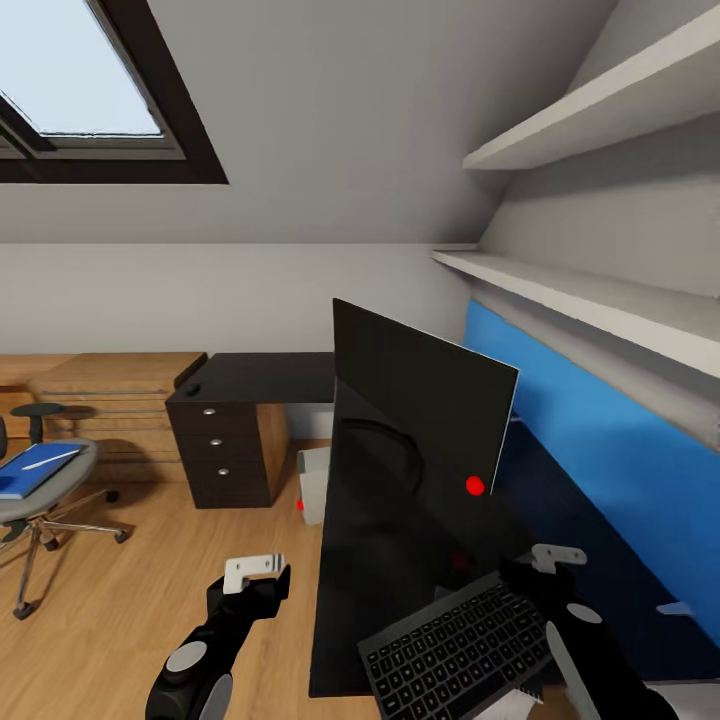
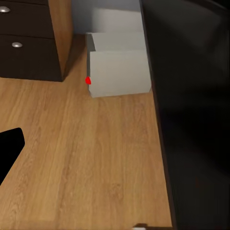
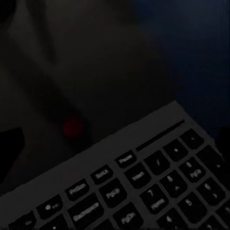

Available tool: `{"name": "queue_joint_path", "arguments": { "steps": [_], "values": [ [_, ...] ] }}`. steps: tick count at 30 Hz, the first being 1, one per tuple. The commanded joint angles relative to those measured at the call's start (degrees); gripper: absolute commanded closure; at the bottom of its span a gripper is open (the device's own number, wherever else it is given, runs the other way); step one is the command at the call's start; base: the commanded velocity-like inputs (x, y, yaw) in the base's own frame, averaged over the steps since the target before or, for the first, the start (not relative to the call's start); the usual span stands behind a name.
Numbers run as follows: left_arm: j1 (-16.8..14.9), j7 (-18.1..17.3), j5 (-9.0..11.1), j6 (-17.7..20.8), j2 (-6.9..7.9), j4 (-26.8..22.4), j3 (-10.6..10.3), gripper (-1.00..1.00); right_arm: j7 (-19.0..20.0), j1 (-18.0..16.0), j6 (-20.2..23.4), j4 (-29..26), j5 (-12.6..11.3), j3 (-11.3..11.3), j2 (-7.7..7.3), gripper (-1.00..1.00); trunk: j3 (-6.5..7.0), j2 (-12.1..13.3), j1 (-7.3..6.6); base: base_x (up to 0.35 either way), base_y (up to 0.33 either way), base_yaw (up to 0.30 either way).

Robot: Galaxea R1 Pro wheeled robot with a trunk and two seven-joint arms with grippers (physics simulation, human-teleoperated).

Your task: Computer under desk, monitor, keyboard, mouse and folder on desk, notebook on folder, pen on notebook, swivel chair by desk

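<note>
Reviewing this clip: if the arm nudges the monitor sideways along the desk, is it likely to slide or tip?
The monitor looks apt to tip: a wide, thin panel on what seems a small round foot. Pushed low near the foot it would probably slide, since the desk top looks glossy. It is likely rigid, and the keyboard lying close in front could get bumped.

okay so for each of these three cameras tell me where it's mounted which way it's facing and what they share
Head view: on the robot's head, looking down over the desk, monitor, keyboard; both arms, left tool, right tool.
Left wrist view: faces floor, computer.
Right wrist view: close over keyboard.
Shared: head and right wrist both show the keyboard.
</note>
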Motion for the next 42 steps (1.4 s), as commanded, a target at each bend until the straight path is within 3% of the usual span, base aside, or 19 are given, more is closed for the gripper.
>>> {"name": "queue_joint_path", "arguments": {
  "steps": [1, 7, 9, 12, 16, 19, 21, 27, 34, 42],
  "values": [
    [0.0, 0.5, 0.6, 0.2, 0.01, -0.1, -0.1, -1.0, -0.4, -0.1, 0.2, 0.1, -0.6, 0.1, -0.06, -1.0, -0.08, -0.1, 0.01, 0.0, -0.132, 0.0],
    [0.0, 0.5, 0.6, 0.3, 0.07, -0.3, 0.0, -1.0, -0.4, -4.1, 0.2, 4.8, -0.4, 0.1, -0.12, -1.0, -0.08, -0.1, 0.01, 0.0, -0.042, 0.0],
    [0.0, 0.5, 0.6, 0.3, 0.08, -0.3, 0.0, -1.0, -0.4, -7.1, 0.0, 9.0, -0.4, 0.1, -0.13, -1.0, -0.08, -0.1, 0.01, 0.0, -0.008, 0.0],
    [0.0, 0.5, 0.6, 0.3, 0.09, -0.3, 0.1, -1.0, -0.3, -16.9, -1.0, 22.4, -0.3, 0.2, -0.22, -1.0, -0.08, -0.1, 0.01, 0.0, -0.003, 0.0],
    [0.0, 0.5, 0.6, 0.3, 0.09, -0.4, 0.2, -1.0, -0.3, -23.5, -3.7, 31.4, -0.1, 0.2, -0.34, -1.0, -0.08, -0.1, 0.01, 0.0, 0.0, 0.0],
    [0.0, 0.5, 0.6, 0.3, 0.14, -0.5, 0.3, -1.0, -0.3, -25.9, -4.7, 34.6, -0.1, 0.2, -0.42, -1.0, -0.08, -0.1, 0.01, 0.0, 0.0, 0.0],
    [0.0, 0.5, 0.6, 0.3, 0.19, -1.1, 0.4, -1.0, -0.4, -27.6, -4.9, 36.5, -0.2, 0.2, -1.67, -1.0, -0.08, -0.1, 0.01, 0.0, 0.0, 0.0],
    [0.0, 0.5, 0.7, 0.3, 0.19, -1.8, 0.5, -1.0, -0.4, -28.6, -4.8, 40.7, -0.8, 0.1, -3.66, -1.0, -0.08, -0.1, 0.01, 0.0, 0.0, 0.0],
    [0.0, 0.5, 0.9, 0.3, -0.16, -2.0, 2.9, -1.0, -0.3, -28.7, -4.9, 42.9, -0.7, 0.2, -3.94, -1.0, -0.08, -0.1, 0.01, 0.0, 0.0, 0.0],
    [0.0, 0.5, 1.4, 0.3, -1.03, -2.0, 3.4, -1.0, -0.2, -28.7, -4.9, 42.9, -0.7, 0.3, -3.95, -1.0, -0.61, -1.3, 0.66, 0.0, 0.0, 0.0]
  ]
}}
